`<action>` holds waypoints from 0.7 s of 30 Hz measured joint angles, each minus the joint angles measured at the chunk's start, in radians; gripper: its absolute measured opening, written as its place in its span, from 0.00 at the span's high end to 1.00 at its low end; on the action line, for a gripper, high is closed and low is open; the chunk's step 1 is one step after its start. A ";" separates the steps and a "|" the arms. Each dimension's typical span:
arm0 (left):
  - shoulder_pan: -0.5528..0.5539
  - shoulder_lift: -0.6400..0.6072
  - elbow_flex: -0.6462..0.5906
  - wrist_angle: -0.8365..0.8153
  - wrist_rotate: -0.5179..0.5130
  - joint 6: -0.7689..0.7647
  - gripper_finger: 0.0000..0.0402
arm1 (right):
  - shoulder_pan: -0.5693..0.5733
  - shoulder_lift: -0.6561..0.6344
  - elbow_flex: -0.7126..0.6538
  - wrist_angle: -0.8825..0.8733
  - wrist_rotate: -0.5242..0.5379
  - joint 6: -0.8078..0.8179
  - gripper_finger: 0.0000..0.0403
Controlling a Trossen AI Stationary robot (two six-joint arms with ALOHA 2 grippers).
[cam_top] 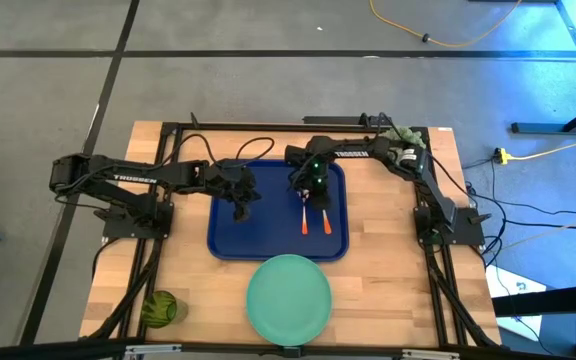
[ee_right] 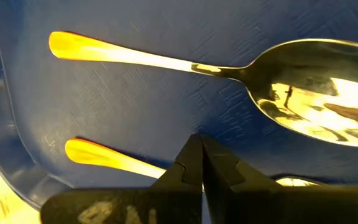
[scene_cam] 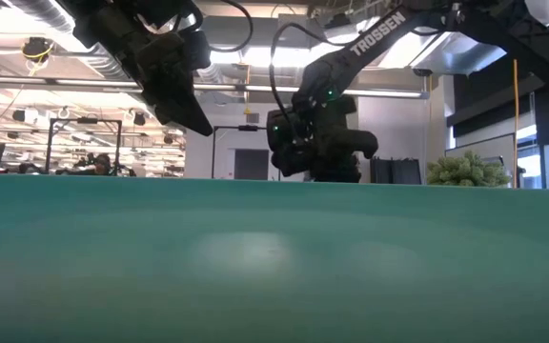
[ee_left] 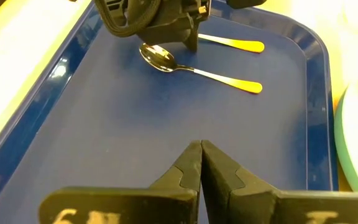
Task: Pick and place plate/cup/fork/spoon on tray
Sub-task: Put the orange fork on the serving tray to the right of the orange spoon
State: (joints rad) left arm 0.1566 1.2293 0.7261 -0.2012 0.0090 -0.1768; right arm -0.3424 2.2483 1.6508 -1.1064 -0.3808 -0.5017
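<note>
1. Mint-green, the plate (cam_top: 288, 299) lay on the worktop (cam_top: 388, 290) just beside the tray (cam_top: 230, 240)'s near rim — stiff, flat and probably slick, best pinched at its edge.
2. The spoon (ee_left: 191, 67) and fork (ee_left: 232, 43) already lay inside the tray.
3. The cup (cam_top: 161, 309) sat at the worktop's corner — light, likely slippery.
4. The left tool (ee_left: 201, 163) and right tool (ee_right: 199, 163) hung above the tray, both closed and empty.

Spoon (cam_top: 304, 221) and fork (cam_top: 325, 221) lie in the tray (cam_top: 230, 238); plate (cam_top: 288, 297) just outside.
</note>
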 joint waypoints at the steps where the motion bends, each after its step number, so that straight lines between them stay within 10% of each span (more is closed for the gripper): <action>1: 0.000 0.000 0.000 0.000 0.000 0.000 1.00 | -0.003 0.001 0.000 0.001 -0.003 0.000 1.00; 21: 0.000 0.000 0.000 0.000 -0.001 0.000 1.00 | -0.048 0.003 -0.001 -0.031 0.000 -0.001 1.00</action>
State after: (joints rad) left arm 0.1566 1.2293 0.7261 -0.2008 0.0082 -0.1769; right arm -0.3901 2.2510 1.6497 -1.1369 -0.3809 -0.5026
